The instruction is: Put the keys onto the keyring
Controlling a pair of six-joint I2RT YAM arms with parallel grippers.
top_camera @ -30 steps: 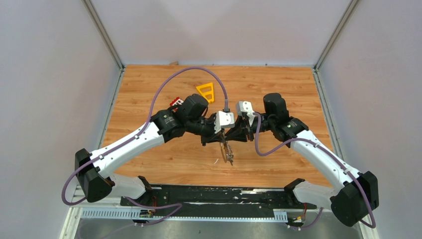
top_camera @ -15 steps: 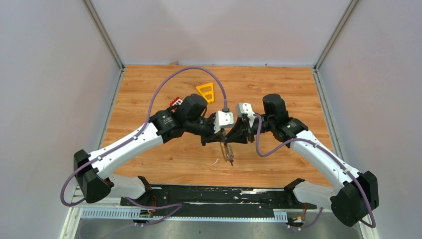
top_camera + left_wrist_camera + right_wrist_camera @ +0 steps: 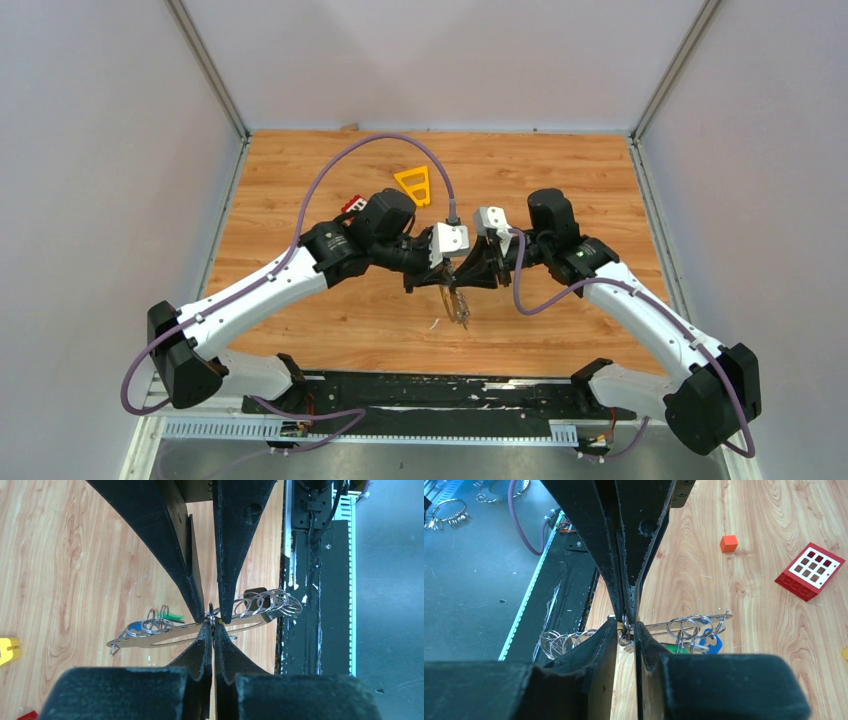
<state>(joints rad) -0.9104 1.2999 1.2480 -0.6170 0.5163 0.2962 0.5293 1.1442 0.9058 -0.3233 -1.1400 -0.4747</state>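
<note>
The grey flat keyring (image 3: 165,637) hangs between both grippers above the wood floor, with several silver split rings (image 3: 265,602) threaded on it. Keys with green (image 3: 170,616) and blue (image 3: 134,627) tags hang from it. It also shows in the top view (image 3: 458,305) and in the right wrist view (image 3: 674,625), where a blue tag (image 3: 712,643) shows. My left gripper (image 3: 212,626) is shut on a small metal ring at the keyring's middle. My right gripper (image 3: 626,628) meets it tip to tip and holds the keyring itself at the same spot. In the top view the left gripper (image 3: 452,272) and the right gripper (image 3: 470,270) touch.
A yellow triangular frame (image 3: 414,183) and a red brick (image 3: 352,205) lie behind the left arm. An orange block (image 3: 728,543) and the red brick (image 3: 809,571) show in the right wrist view. A small loose metal piece (image 3: 436,323) lies on the wood. The black base rail (image 3: 430,390) runs along the near edge.
</note>
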